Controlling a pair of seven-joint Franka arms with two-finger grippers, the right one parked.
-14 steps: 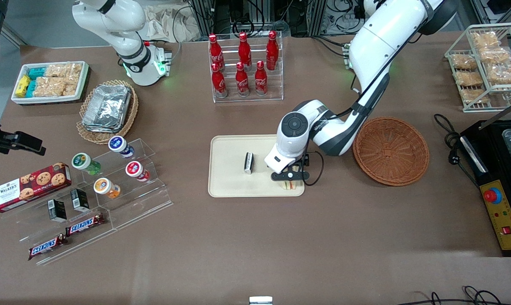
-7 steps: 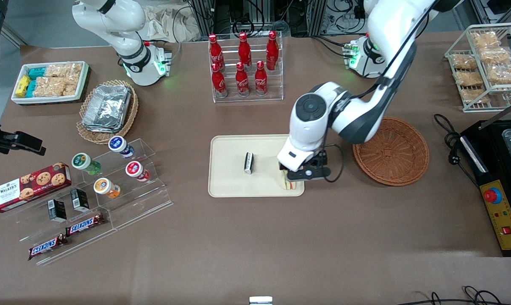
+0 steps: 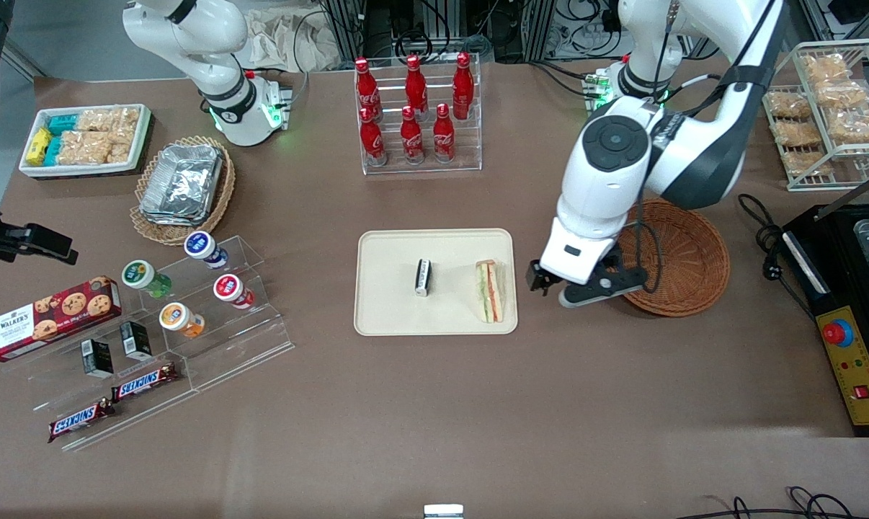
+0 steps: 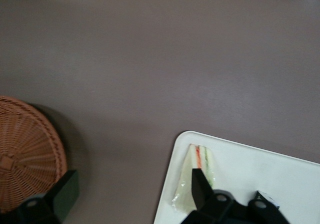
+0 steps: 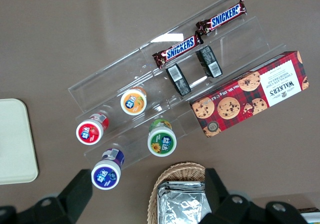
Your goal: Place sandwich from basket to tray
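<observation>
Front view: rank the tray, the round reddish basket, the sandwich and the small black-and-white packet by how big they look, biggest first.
1. Tray
2. Basket, somewhat smaller in area, partly covered by the arm
3. Sandwich
4. Black-and-white packet

All rest on the same table, so the order is fairly safe. The gripper hangs open between tray and basket.

The gripper (image 3: 586, 287) hung wide open between tray (image 3: 391, 249) and basket (image 3: 683, 249), over bare table. On the tray, sandwich (image 3: 490, 290) and a small packet (image 3: 423, 277) stood apart, seemingly leaving free room between.
</observation>
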